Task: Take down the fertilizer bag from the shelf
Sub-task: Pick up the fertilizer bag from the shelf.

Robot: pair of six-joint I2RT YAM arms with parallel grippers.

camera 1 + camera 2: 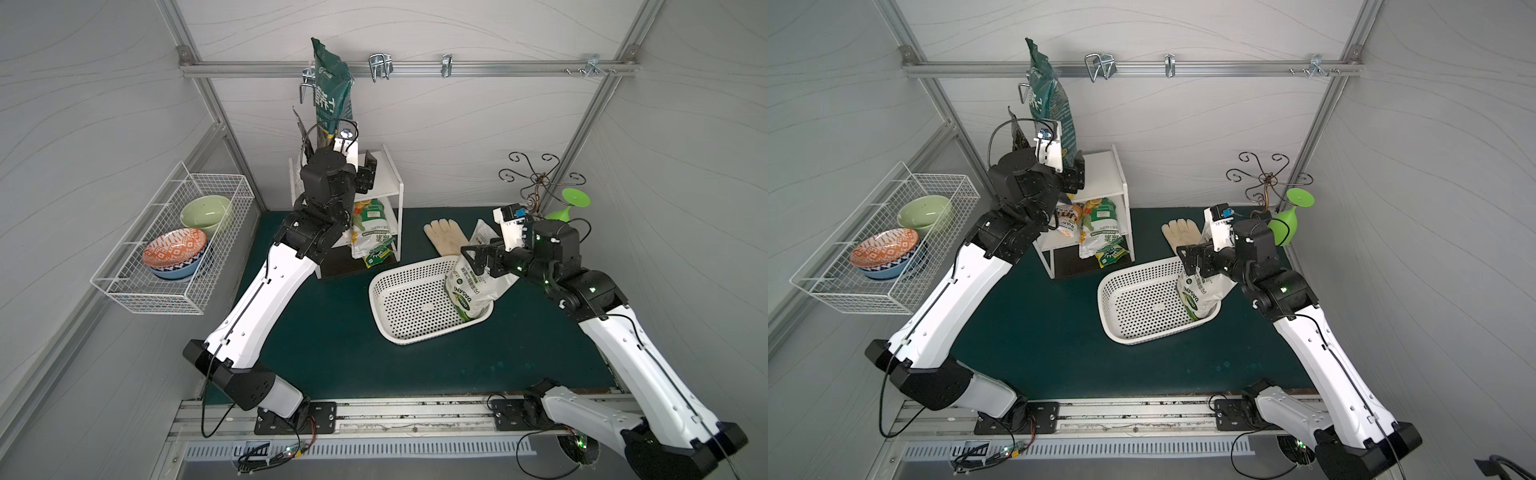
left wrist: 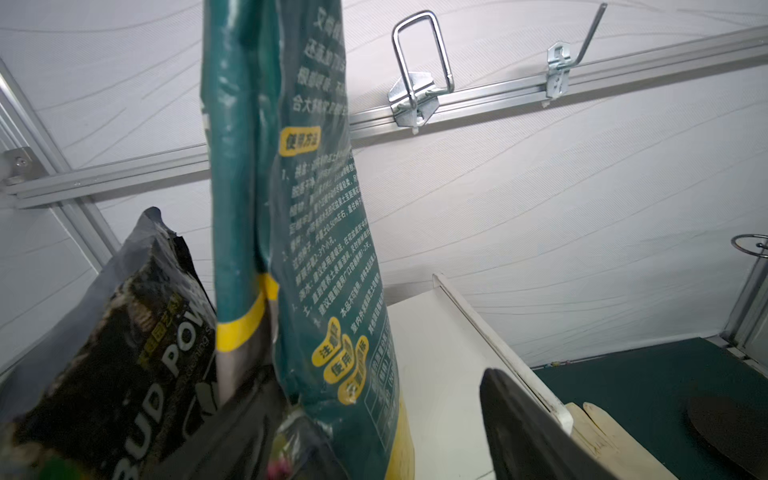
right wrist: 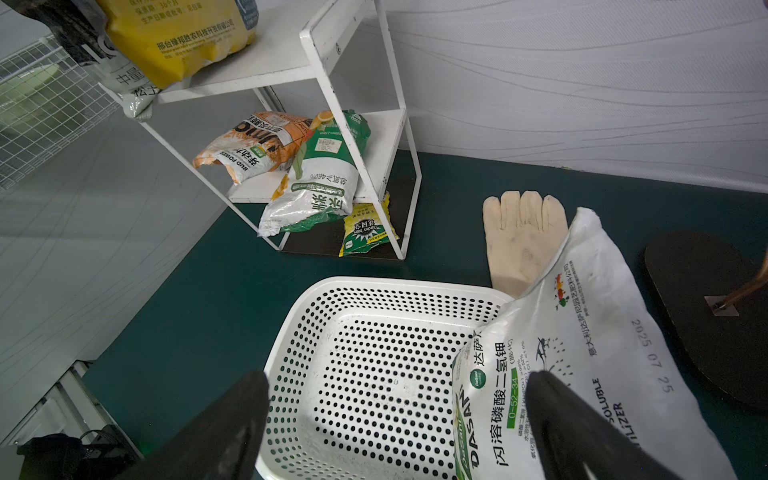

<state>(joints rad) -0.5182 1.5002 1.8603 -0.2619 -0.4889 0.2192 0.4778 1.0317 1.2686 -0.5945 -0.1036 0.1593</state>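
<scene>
My left claw (image 1: 366, 172) stood wide around the tall green fertilizer bag (image 1: 332, 95) atop the shelf (image 1: 387, 176); a glancing close could have toppled it.

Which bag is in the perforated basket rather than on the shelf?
The white DASAN bag, leaning upright in the basket's corner; every other bag sits on or under the shelf.
</scene>
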